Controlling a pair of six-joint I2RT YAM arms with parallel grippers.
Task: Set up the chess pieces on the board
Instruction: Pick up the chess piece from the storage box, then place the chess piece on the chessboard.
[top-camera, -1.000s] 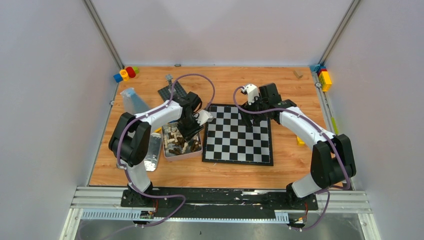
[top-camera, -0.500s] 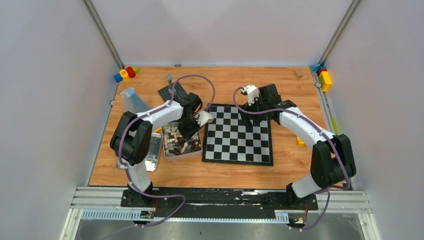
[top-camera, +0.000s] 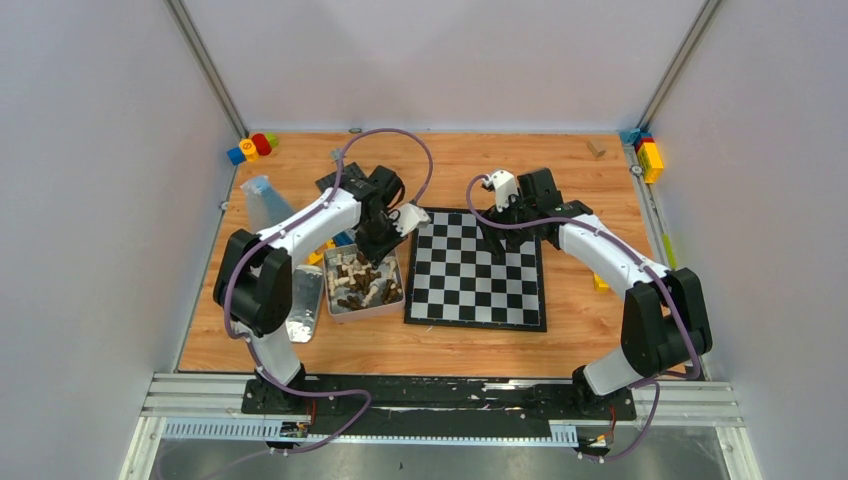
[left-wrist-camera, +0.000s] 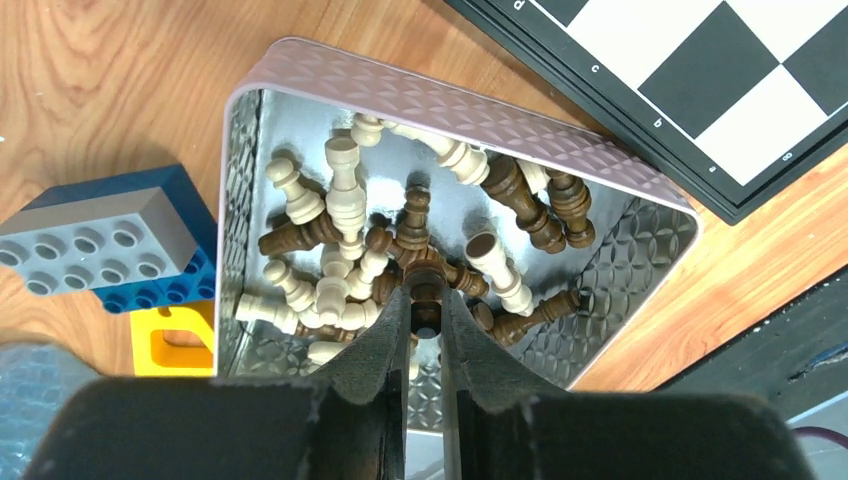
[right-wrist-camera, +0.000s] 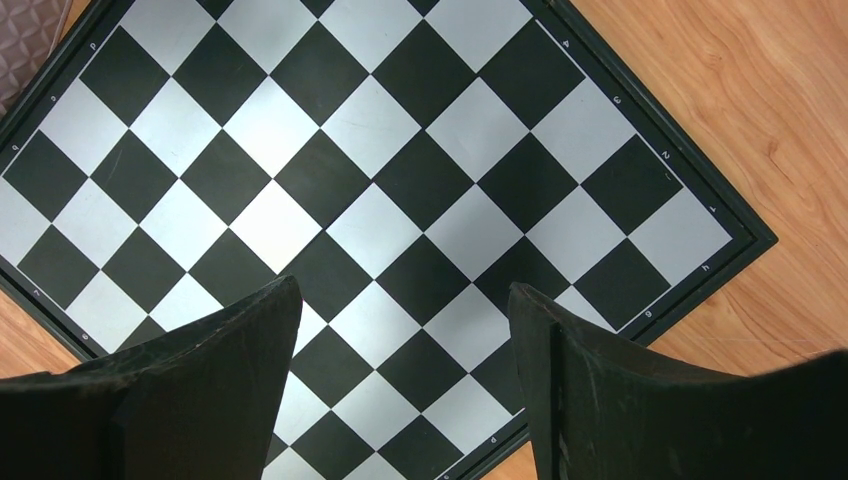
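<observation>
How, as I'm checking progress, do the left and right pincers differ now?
The left pincer is shut on a dark piece; the right pincer is open and empty. The left hangs over the tin, the right over the board. Both are black and point down.

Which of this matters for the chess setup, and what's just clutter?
Job: chess pieces in the tin; dark brown piece in the left gripper; the board.
Lying about: toy bricks beside the tin; studded baseplate; far-left bricks; far-right bricks.
</observation>
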